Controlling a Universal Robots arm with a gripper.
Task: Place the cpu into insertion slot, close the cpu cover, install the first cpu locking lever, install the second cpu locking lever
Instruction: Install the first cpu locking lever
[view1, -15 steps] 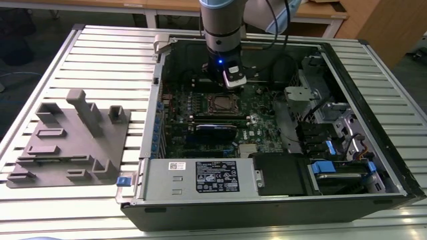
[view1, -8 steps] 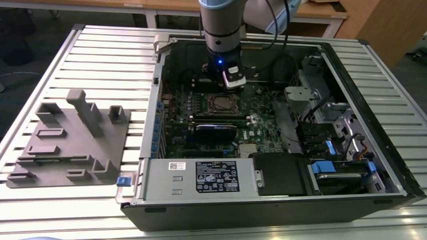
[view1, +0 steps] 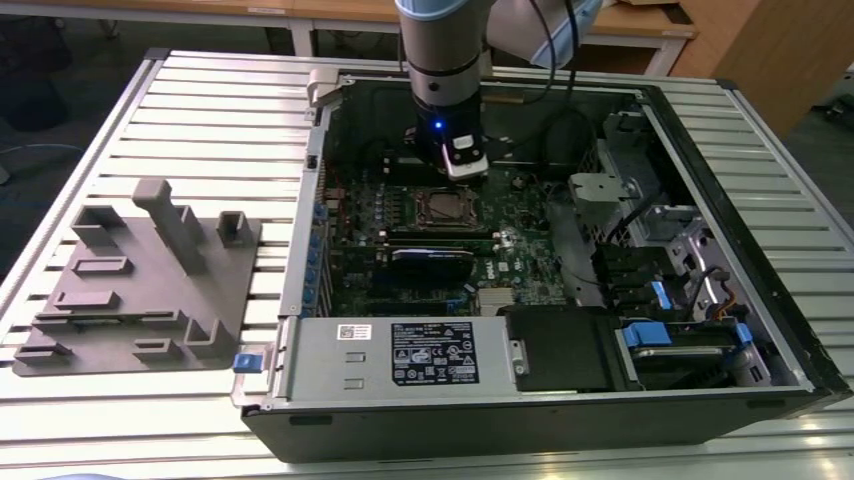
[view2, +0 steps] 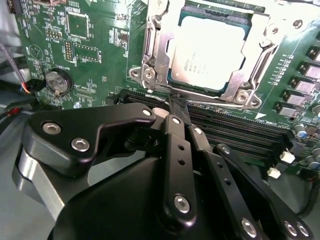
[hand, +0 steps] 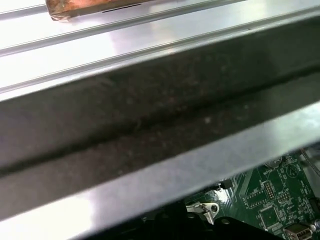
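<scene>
The cpu (view2: 207, 50) lay flat in the insertion slot (view1: 442, 208), its dull metal top facing up. The cpu cover (view2: 236, 91) was down over it, framing it on all sides. The chip was square, so it had no long axis to speak of. Its edges ran square to the cover, one pair parallel to the memory slots (view2: 235, 132) just beside the socket.

I judged the chip light and stiff, but delicate on its underside. It was best taken only by its outer edges and never pressed off level. The cover looked like thin, springy sheet, something to push on at its rim.

My gripper (view2: 178, 106) hung just beside the socket's edge nearest the memory slots. Its fingers were drawn together with nothing visible between them. I could not tell whether either locking lever was latched.

Around it spread the green motherboard (view2: 90, 50) with its coin battery (view2: 56, 81), all inside the open computer case (view1: 747, 200).
</scene>
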